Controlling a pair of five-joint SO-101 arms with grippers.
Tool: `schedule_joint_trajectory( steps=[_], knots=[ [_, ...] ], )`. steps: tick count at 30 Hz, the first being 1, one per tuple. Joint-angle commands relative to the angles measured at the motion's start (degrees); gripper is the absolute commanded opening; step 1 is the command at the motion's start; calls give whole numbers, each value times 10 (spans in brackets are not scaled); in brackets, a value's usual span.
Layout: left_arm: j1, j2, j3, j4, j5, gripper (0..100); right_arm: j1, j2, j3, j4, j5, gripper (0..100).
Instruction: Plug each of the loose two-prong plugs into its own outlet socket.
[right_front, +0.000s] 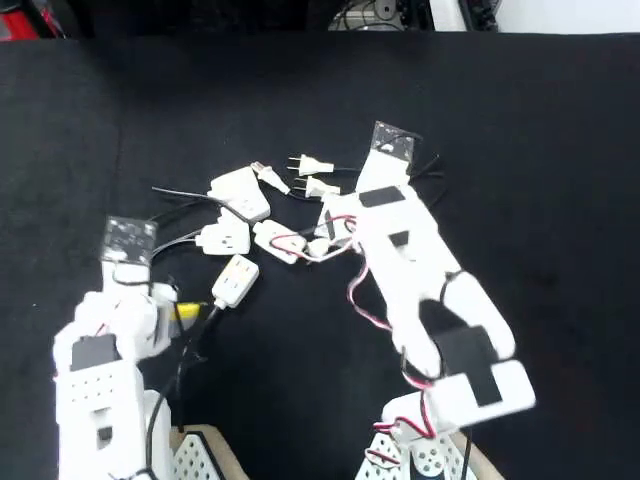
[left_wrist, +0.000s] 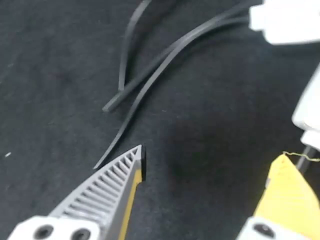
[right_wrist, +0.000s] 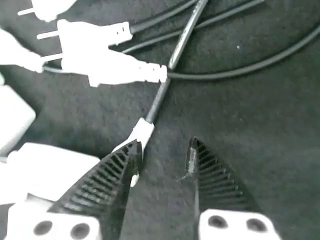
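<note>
Your right pincer (right_wrist: 164, 150) is partly open and holds nothing. The white plastic two-prong plug (right_wrist: 107, 67) lies flat on the black worktop (right_front: 540, 180), just ahead of the pincer's tips.

This is what your next move turns on. The plug's long body runs sideways across the way the pincer points, not in line with it. The fingers close along that same sideways line. So I think you need to turn the wrist first, or they will squeeze the plug end to end.

A second white plug (right_wrist: 87, 32) lies just beside the first plug, on the side away from the pincer, and points the same way. The prongs of both point toward the white plastic outlet blocks (right_front: 240, 193), which sit near the first plug.

A thin dark cord with a white tip (right_wrist: 143, 131) lies between the plug and the pincer, right by one finger. It could get caught.

Your left pincer (left_wrist: 210, 165) is wide open and empty. It is well apart from the plug, beyond the outlet blocks, so the right arm is nearer. As far as I can see, no plug is in a socket yet.
</note>
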Motion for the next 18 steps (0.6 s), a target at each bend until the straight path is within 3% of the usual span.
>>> schedule_joint_trajectory(
  steps=[1,6,15,18],
  knots=[
    [23,-78,51,-30,-25,382,20,30,-55,1,-11,159],
    [21,-187,101,-22,-21,382,25,66,-62,-41,-43,159],
    [21,-374,119,130,-22,382,9,82,-59,-71,-76,159],
    [23,-369,119,139,-25,382,-3,82,-59,-69,-106,159]
  ],
)
